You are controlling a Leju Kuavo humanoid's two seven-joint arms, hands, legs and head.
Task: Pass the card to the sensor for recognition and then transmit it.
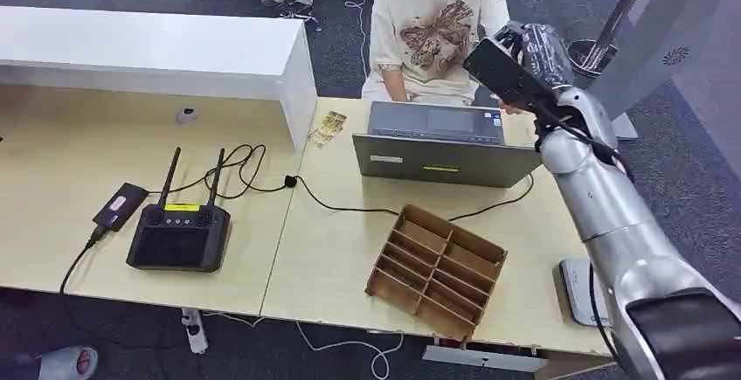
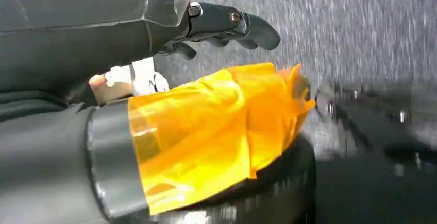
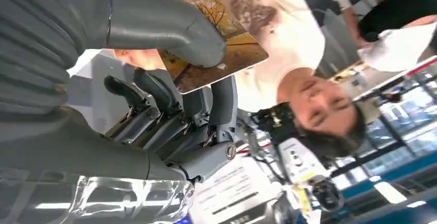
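**Card held out toward the person behind the laptop**

From the head view, I have the right hand (image 1: 524,52) raised well above the table (image 1: 332,249), beyond the laptop (image 1: 441,144) and close to the person (image 1: 432,26) seated behind it. That height and reach look to me like the handing-over stage rather than a scan; I can't pick out which item on the table is the sensor. The slotted wooden organizer (image 1: 437,271) sits nearer me, well apart from the hand.

On the left wrist view, my left hand (image 2: 227,26) hangs over the floor with its fingers loosely extended and nothing in them, kept out of the way.

On the right wrist view, the card (image 3: 216,38) is pinched between the thick thumb (image 3: 170,26) on its printed face and the dark fingers (image 3: 224,105) underneath. It is gripped near one end, so its long axis runs outward from the hand and the free end points toward the person, leaving plenty of card for them to take.
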